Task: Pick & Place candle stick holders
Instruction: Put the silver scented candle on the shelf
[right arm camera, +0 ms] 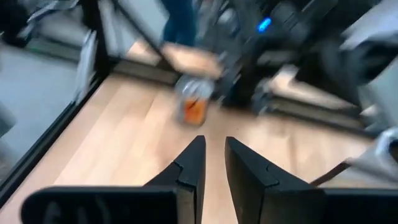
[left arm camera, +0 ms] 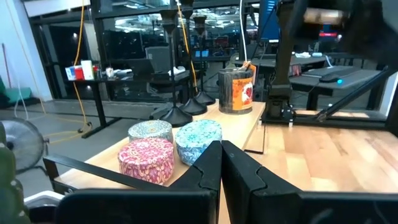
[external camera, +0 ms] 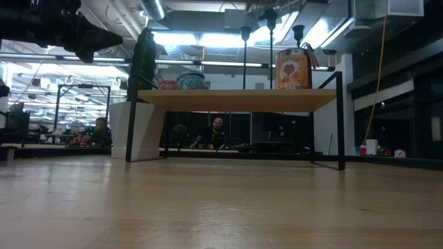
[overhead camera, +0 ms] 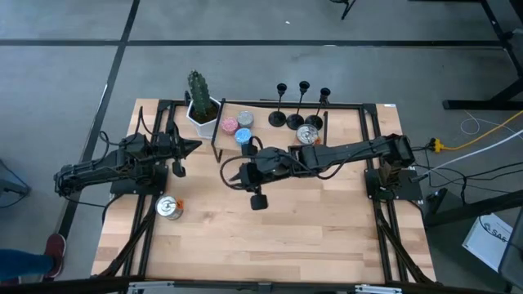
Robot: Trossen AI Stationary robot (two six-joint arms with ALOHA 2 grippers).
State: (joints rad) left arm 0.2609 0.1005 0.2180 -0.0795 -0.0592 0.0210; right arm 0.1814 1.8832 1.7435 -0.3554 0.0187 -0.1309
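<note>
Three slim black candle stick holders (overhead camera: 301, 106) stand upright on their round bases in a row on the raised wooden shelf (overhead camera: 351, 122) at the table's far side. They also show in the low view (external camera: 270, 48) and the left wrist view (left arm camera: 186, 68). My right gripper (overhead camera: 229, 173) hovers over the table's middle, in front of the shelf and pointing toward the left edge. A narrow gap shows between its fingers (right arm camera: 214, 155), with nothing in it. My left gripper (overhead camera: 192, 147) waits at the left, level and shut (left arm camera: 221, 149), touching nothing.
On the shelf stand pink (left arm camera: 146, 158), grey (left arm camera: 150, 130) and blue (left arm camera: 198, 140) tins and an orange-labelled can (left arm camera: 236, 90); a cactus in a white pot (overhead camera: 200, 106) stands on the table just left of the shelf. Another can (overhead camera: 169, 207) stands on the table near the left. Bare wood lies at the near side.
</note>
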